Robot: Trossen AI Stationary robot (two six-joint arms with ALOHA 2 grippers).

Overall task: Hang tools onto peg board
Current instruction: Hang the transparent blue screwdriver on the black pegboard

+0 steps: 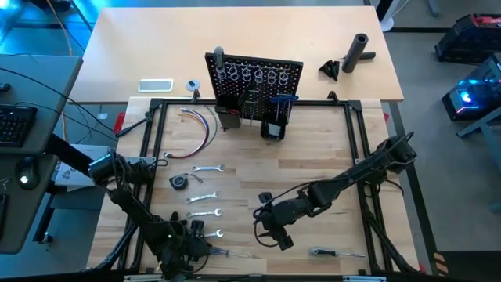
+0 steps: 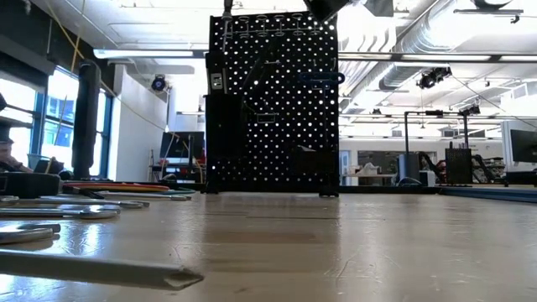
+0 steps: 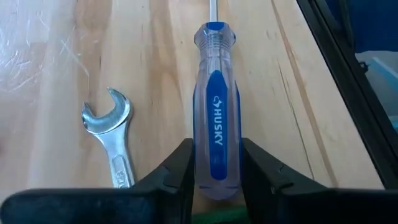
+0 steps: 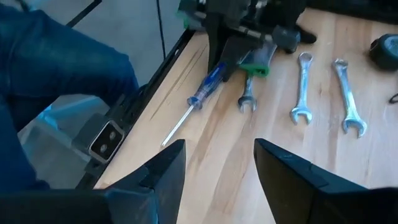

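Observation:
My left gripper [image 3: 214,186] is low at the table's near left, shut on a blue-handled screwdriver [image 3: 211,118] that lies flat on the wood, its shaft [image 1: 231,252] pointing toward the table's right. A silver wrench [image 3: 115,140] lies right beside it. My right gripper [image 4: 217,165] hangs open above the near middle of the table [image 1: 275,233], nothing between its fingers. The black peg board [image 1: 254,82] stands upright at the far middle, with silver rings along its top. My left gripper pinches the screwdriver's clear-and-blue handle near its butt end [image 3: 214,168] between its two fingers [image 3: 180,171], one on each side. The fingers slant down from the table's left and lie along the handle. The screwdriver rests on the table.
Several silver wrenches [image 1: 205,197] and a small round tape measure [image 1: 179,182] lie in a column left of centre. Another screwdriver [image 1: 337,252] lies near the front edge at right. Coloured wires [image 1: 205,125] lie left of the board; a black cylinder [image 1: 358,52] stands far right.

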